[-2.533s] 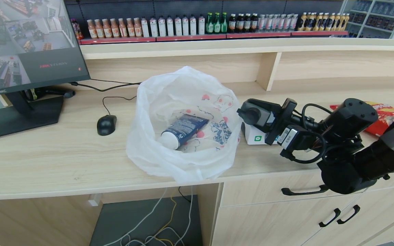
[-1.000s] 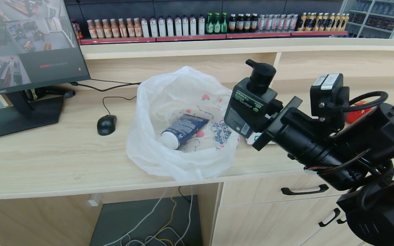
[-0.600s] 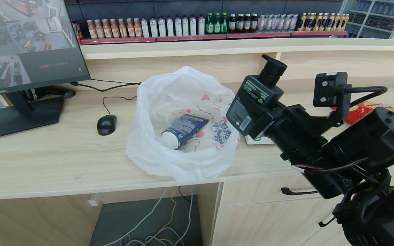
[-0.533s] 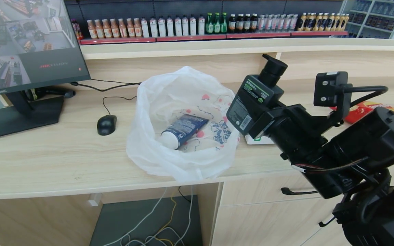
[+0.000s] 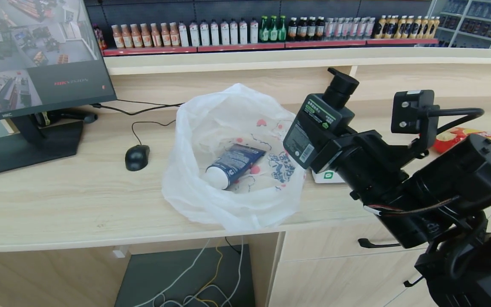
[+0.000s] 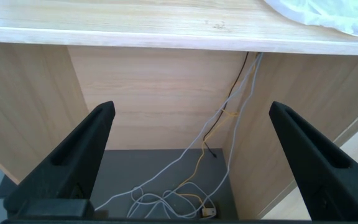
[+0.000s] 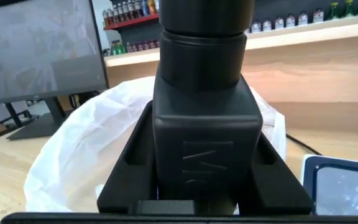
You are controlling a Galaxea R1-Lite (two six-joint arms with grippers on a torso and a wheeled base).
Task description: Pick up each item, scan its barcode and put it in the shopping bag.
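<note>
Head view: a dark pump bottle is held tilted in the air, clamped in the right claw, just beside the right side of the shopping bag. The bag is set near the front edge of the tabletop, w/ a blue tube lying inside. A white scanner is partly hidden behind the bottle. A red snack pack is seen toward the right edge, a mouse toward the left.

Left wrist view: the left claw is seen w/ fingers apart, below the tabletop's front edge.

Right wrist view: the bottle is gripped on both sides, w/ the bag behind it.
</note>
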